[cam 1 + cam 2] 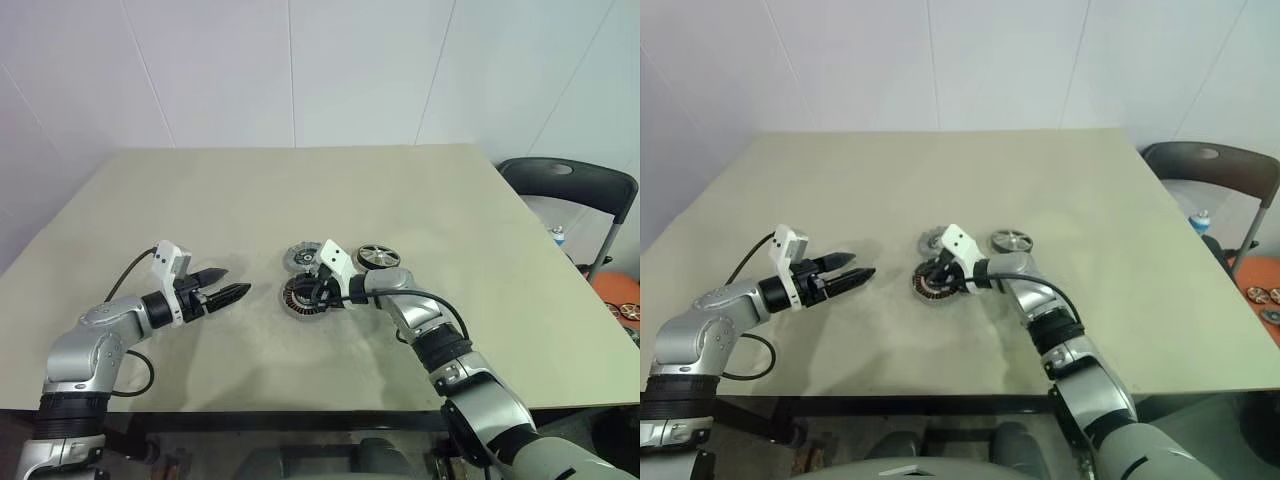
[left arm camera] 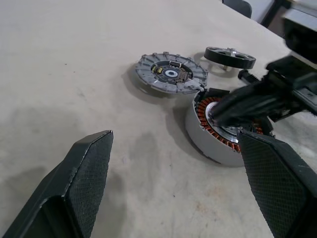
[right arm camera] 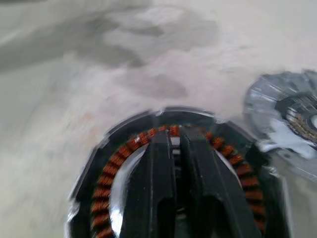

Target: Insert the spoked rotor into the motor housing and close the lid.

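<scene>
The motor housing (image 1: 303, 300), with copper windings (image 3: 106, 183) around a silver centre, lies at the table's middle. My right gripper (image 3: 171, 133) is shut, its tips resting inside the housing's centre with nothing seen between them. Just behind the housing lies the lid (image 1: 299, 260), a grey ridged disc, inner side up (image 2: 171, 74). The spoked rotor (image 1: 378, 257) lies flat on the table to the right of the lid, apart from both grippers. My left gripper (image 1: 238, 281) hovers open to the left of the housing, pointing at it, with nothing between its fingers (image 2: 91, 168).
The beige table (image 1: 180, 200) stretches wide behind and to the left of the parts. A black folding chair (image 1: 575, 185) stands past the table's right edge, with an orange surface holding round metal parts beside it.
</scene>
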Available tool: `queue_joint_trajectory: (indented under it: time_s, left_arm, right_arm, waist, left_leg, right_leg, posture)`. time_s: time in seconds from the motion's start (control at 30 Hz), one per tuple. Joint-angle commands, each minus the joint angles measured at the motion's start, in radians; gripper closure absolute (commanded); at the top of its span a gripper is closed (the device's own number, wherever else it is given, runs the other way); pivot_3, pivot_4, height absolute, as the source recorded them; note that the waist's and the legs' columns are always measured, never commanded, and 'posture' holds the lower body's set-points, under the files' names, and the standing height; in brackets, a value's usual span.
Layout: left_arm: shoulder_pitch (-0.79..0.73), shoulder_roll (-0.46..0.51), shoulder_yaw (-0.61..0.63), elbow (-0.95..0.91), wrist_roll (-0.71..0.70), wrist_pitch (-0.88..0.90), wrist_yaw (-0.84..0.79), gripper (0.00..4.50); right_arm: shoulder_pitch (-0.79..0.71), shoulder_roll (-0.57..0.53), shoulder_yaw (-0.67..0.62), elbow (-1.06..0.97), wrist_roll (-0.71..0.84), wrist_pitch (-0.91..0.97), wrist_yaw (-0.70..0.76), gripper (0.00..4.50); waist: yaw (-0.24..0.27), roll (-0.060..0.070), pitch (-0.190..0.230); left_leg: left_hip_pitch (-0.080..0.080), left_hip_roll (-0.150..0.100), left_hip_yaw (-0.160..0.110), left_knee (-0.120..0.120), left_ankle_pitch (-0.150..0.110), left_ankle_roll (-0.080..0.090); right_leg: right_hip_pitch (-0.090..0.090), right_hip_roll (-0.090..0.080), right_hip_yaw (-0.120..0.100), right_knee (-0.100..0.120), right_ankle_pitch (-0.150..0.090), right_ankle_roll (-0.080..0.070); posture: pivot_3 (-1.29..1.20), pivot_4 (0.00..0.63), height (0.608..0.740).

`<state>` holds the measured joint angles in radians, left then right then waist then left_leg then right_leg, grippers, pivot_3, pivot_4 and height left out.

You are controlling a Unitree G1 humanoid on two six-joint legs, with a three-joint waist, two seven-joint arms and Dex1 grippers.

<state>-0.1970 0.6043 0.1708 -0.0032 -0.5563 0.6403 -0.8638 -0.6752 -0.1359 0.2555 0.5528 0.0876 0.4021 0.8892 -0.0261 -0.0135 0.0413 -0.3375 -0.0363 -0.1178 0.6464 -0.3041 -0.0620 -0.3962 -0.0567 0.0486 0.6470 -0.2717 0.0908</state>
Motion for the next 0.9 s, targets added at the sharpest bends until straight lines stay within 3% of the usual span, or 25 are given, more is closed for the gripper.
queue_joint_trajectory:
  time_s: [0.03,0.13,0.4,0.63,0.9]
  left_arm:
    - [-0.007,0.004,0.016,-0.029,-0.007,-0.015,0.002,0.24]
    - [-0.008,0.005,0.015,-0.027,-0.005,-0.016,0.001,0.24]
    - [-0.026,0.006,0.011,-0.010,0.001,-0.022,-0.002,0.24]
    - [-0.027,0.009,0.014,-0.004,0.005,-0.025,-0.004,0.24]
    - [-0.020,0.017,0.021,-0.008,0.004,-0.025,-0.007,0.24]
  right_arm:
    - [-0.016,0.010,-0.037,0.062,0.018,0.052,-0.030,4.17]
    - [-0.045,0.017,-0.103,0.093,0.074,0.149,-0.044,4.17]
    - [-0.034,-0.033,-0.081,0.053,0.064,0.136,0.001,4.17]
    - [-0.011,-0.019,-0.098,-0.087,0.156,0.207,0.078,4.17]
    - [-0.035,-0.004,-0.132,-0.083,0.191,0.221,0.039,4.17]
  waist:
    - [-0.002,0.000,0.000]
    - [-0.010,0.000,0.000]
    - [-0.014,0.000,0.000]
    - [-0.018,0.001,0.000]
    - [-0.018,0.001,0.001]
  left_leg:
    - [0.000,0.000,0.000,0.000,0.000,0.000]
    - [0.001,0.000,0.000,0.000,0.000,0.000]
    - [0.001,0.000,0.000,0.001,0.000,0.000]
    - [-0.001,0.000,-0.001,0.000,0.000,0.000]
    - [-0.002,0.000,0.000,-0.001,0.000,0.000]
  right_leg:
    - [0.000,0.000,0.000,0.000,0.000,0.000]
    - [0.002,0.000,0.000,0.000,0.000,0.000]
    - [0.002,0.000,0.000,0.000,0.000,0.000]
    - [-0.001,0.000,0.000,0.000,0.000,0.000]
    - [-0.002,-0.001,0.000,-0.001,0.000,0.000]
  posture:
    - [0.00,0.000,0.740]
    - [0.00,0.000,0.740]
    - [0.00,0.000,0.740]
    - [0.00,0.000,0.740]
    - [0.00,0.000,0.740]
